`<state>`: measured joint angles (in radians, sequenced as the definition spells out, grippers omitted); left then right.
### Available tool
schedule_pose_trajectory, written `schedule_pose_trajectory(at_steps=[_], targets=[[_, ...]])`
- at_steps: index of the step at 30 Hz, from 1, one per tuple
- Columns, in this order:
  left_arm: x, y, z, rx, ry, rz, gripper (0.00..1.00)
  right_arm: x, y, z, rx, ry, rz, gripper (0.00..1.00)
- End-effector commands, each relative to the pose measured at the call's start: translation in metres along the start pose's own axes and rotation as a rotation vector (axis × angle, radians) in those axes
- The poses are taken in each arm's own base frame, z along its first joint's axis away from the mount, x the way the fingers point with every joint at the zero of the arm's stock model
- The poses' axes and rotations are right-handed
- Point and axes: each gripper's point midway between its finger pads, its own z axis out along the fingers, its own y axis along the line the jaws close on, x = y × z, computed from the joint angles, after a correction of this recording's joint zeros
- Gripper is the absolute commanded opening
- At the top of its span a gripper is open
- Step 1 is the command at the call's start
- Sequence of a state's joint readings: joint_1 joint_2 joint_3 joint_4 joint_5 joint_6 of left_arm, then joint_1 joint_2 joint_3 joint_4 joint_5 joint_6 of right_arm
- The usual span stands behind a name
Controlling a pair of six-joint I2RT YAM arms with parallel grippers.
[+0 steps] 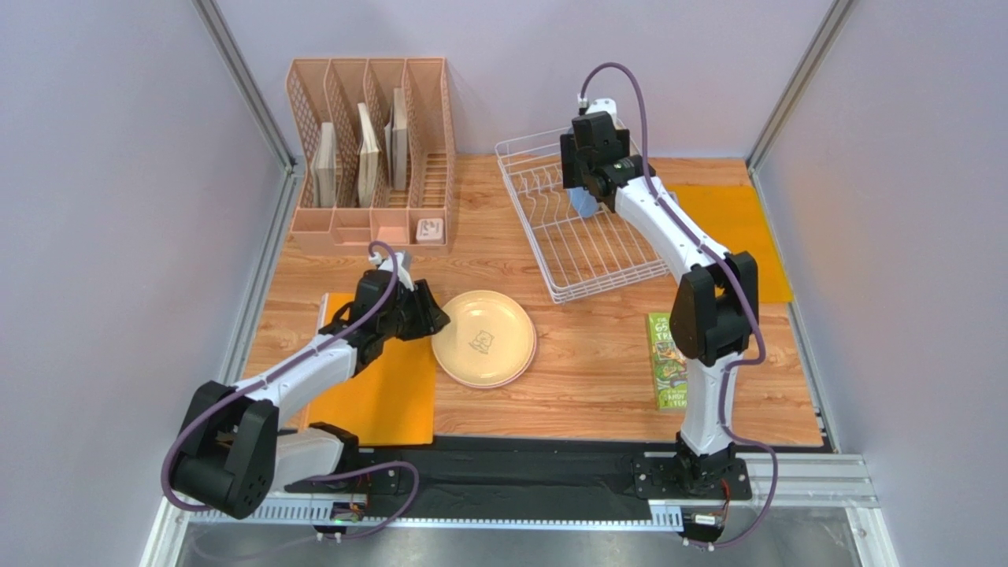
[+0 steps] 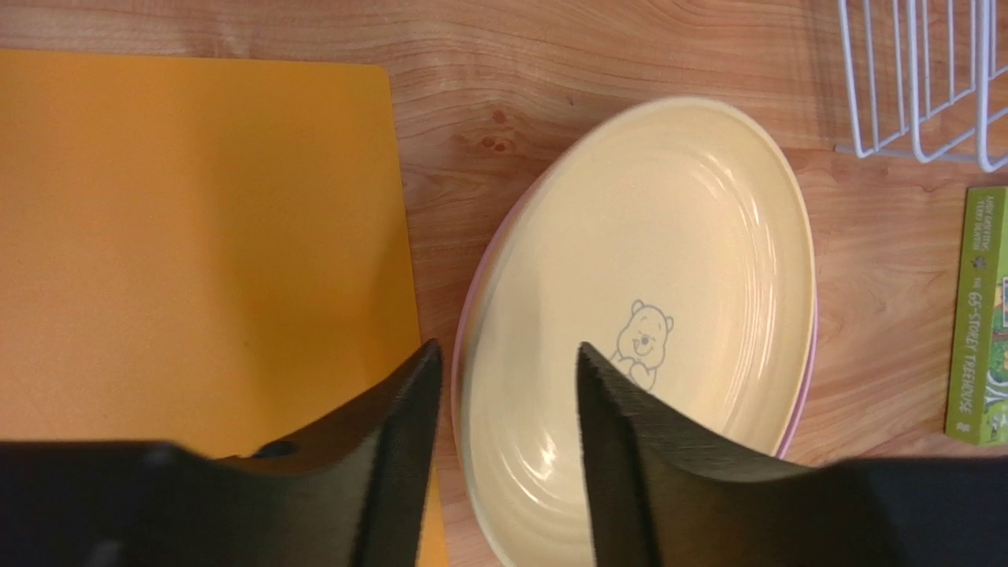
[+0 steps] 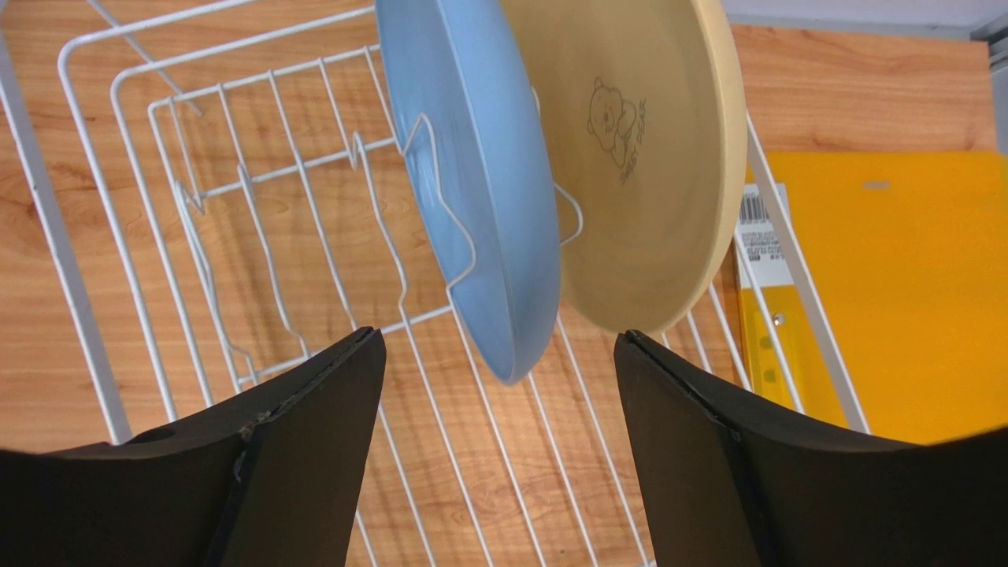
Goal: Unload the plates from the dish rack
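Observation:
A pale yellow plate (image 1: 483, 339) (image 2: 651, 307) lies flat on the wood, stacked on a pink plate (image 2: 467, 319) of which only the rim shows. My left gripper (image 1: 432, 317) (image 2: 506, 347) is open at the stack's left edge. Its fingers straddle the yellow rim without pinching it. The white wire dish rack (image 1: 528, 225) stands at the back. In it a blue plate (image 3: 473, 177) (image 1: 583, 203) and a cream-tan plate (image 3: 639, 154) stand on edge. My right gripper (image 1: 582, 195) (image 3: 498, 334) hangs open just above the blue plate's edge and touches nothing.
A peach slotted organizer (image 1: 373, 154) with beige boards stands at the back left. One orange mat (image 1: 379, 390) (image 2: 201, 236) lies under my left arm. Another (image 1: 728, 225) (image 3: 899, 284) lies right of the rack. A green book (image 1: 666, 360) (image 2: 980, 319) lies beside my right arm.

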<state>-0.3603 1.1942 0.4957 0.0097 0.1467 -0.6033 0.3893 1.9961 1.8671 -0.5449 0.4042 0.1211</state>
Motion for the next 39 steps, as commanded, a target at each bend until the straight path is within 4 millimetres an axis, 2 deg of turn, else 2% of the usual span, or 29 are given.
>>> schedule_pose_trajectory(at_steps=[1, 2, 4, 5, 6, 8, 9, 12, 14, 16, 17, 19, 24, 27, 29, 30, 33, 34, 35, 37, 39], targets=[[-0.014, -0.01, 0.0, 0.033, -0.057, 0.013, 0.59, -0.039, -0.007, 0.014, 0.073, -0.121, -0.031, 0.76], [-0.015, -0.009, 0.0, 0.031, -0.059, 0.016, 0.61, -0.047, -0.009, 0.016, 0.089, -0.142, -0.047, 0.75], [-0.019, -0.01, -0.001, 0.03, -0.067, 0.024, 0.62, -0.041, -0.008, 0.031, 0.114, -0.127, -0.087, 0.74], [-0.02, -0.01, -0.001, 0.027, -0.069, 0.029, 0.62, -0.05, -0.011, 0.032, 0.135, -0.142, -0.108, 0.73], [-0.023, -0.011, -0.001, 0.026, -0.073, 0.031, 0.62, -0.042, -0.01, 0.042, 0.148, -0.123, -0.128, 0.7], [-0.026, -0.014, -0.001, 0.034, -0.078, 0.035, 0.62, -0.047, -0.013, 0.045, 0.17, -0.132, -0.143, 0.66], [-0.029, -0.016, -0.001, 0.037, -0.082, 0.036, 0.62, -0.045, -0.012, 0.049, 0.169, -0.127, -0.159, 0.57], [-0.032, -0.019, 0.0, 0.045, -0.084, 0.038, 0.62, -0.043, -0.012, 0.059, 0.184, -0.13, -0.192, 0.4], [-0.033, -0.02, 0.0, 0.046, -0.083, 0.039, 0.62, -0.041, -0.012, 0.065, 0.196, -0.13, -0.207, 0.25], [-0.033, -0.02, 0.001, 0.047, -0.081, 0.041, 0.62, -0.041, -0.012, 0.067, 0.204, -0.134, -0.215, 0.2], [-0.034, -0.02, 0.001, 0.046, -0.083, 0.042, 0.62, -0.041, -0.011, 0.067, 0.205, -0.137, -0.218, 0.1], [-0.033, -0.019, 0.002, 0.041, -0.081, 0.043, 0.62, -0.041, -0.01, 0.068, 0.217, -0.148, -0.23, 0.02], [-0.033, -0.019, 0.006, 0.043, -0.076, 0.041, 0.62, -0.046, -0.001, 0.063, 0.286, -0.188, -0.274, 0.0], [-0.036, -0.02, 0.007, 0.045, -0.079, 0.039, 0.62, -0.054, 0.006, 0.056, 0.355, -0.234, -0.292, 0.0], [-0.037, -0.021, 0.007, 0.043, -0.078, 0.044, 0.62, -0.068, 0.007, 0.046, 0.432, -0.281, -0.299, 0.0], [-0.039, -0.022, 0.006, 0.046, -0.08, 0.047, 0.62, -0.065, 0.011, 0.049, 0.451, -0.277, -0.311, 0.0], [-0.042, -0.023, 0.004, 0.04, -0.087, 0.06, 0.62, -0.072, 0.007, 0.036, 0.538, -0.3, -0.326, 0.0], [-0.043, -0.022, 0.003, 0.037, -0.091, 0.063, 0.62, -0.08, 0.005, 0.029, 0.567, -0.335, -0.293, 0.0], [-0.043, -0.021, 0.002, 0.031, -0.093, 0.067, 0.62, -0.074, 0.006, 0.028, 0.573, -0.33, -0.31, 0.0], [-0.044, -0.02, 0.001, 0.026, -0.097, 0.068, 0.63, -0.084, 0.002, 0.013, 0.58, -0.357, -0.301, 0.0], [-0.043, -0.02, 0.0, 0.025, -0.099, 0.067, 0.63, -0.081, -0.002, 0.009, 0.592, -0.353, -0.316, 0.0]])
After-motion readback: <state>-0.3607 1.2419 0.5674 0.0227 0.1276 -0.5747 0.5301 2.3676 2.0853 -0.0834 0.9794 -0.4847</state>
